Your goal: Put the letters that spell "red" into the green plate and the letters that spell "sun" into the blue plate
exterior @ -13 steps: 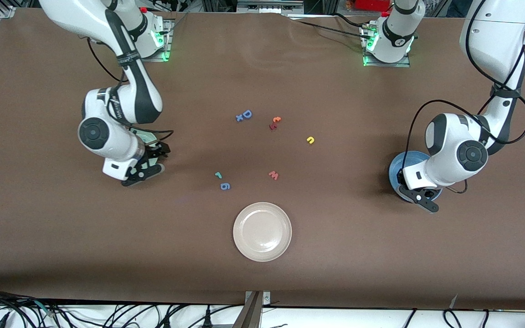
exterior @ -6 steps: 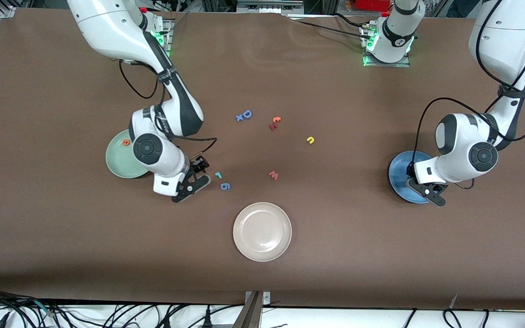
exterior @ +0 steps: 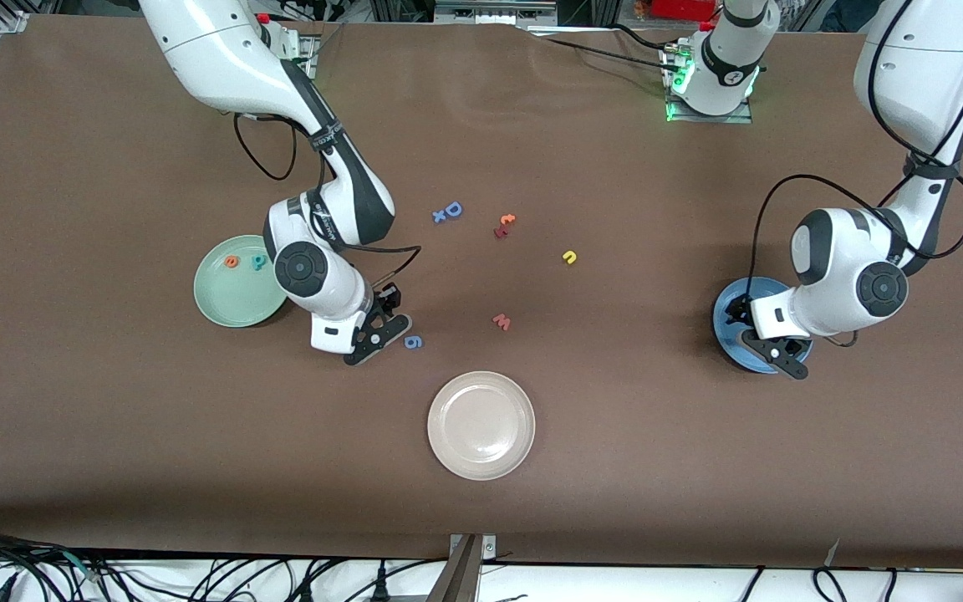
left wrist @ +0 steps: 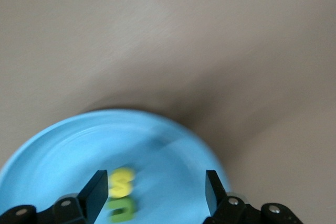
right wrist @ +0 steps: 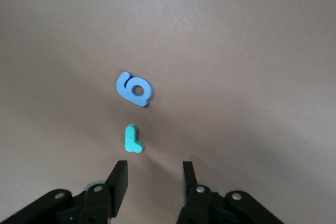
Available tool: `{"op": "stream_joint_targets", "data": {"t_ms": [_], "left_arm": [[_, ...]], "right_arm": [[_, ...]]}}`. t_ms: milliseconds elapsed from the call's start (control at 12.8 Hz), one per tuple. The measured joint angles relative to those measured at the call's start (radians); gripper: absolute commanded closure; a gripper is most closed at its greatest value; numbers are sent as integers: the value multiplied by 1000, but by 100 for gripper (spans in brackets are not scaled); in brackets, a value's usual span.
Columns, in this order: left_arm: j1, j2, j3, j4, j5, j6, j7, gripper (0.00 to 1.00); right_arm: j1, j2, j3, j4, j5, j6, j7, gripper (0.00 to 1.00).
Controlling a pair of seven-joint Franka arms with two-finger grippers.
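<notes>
The teal r (right wrist: 132, 139) lay on the counter (exterior: 615, 435) beside the blue g (exterior: 414, 341), the right gripper (right wrist: 154, 179) over it, jaws parted and empty. The left gripper (left wrist: 156, 188), jaws released, hung over the blue plate (left wrist: 173, 150) holding yellow s (left wrist: 122, 182) and green u (left wrist: 122, 210). Orange e (exterior: 232, 261) and teal d (exterior: 259, 262) sat in the green plate (exterior: 222, 305); the yellow n (exterior: 569, 257) lay farther off.

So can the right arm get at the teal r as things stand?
Probably yes. The right gripper hangs over the teal r, fingers parted and empty. Only the blue g lies beside the letter, apart from it, so the way down looks free.
</notes>
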Motion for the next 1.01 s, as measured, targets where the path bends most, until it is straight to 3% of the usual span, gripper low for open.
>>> {"op": "stream_joint_targets", "data": {"t_ms": [624, 780, 1014], "left_arm": [[-304, -86, -12, 5, -4, -125, -643, 18], [-324, -86, -12, 5, -4, -127, -747, 18], [-341, -86, -11, 5, -4, -127, -789, 16]], "right_arm": [[48, 59, 1, 0, 0, 98, 55, 52], [49, 61, 0, -2, 0, 98, 59, 59], [48, 62, -2, -6, 0, 98, 60, 84]]}}
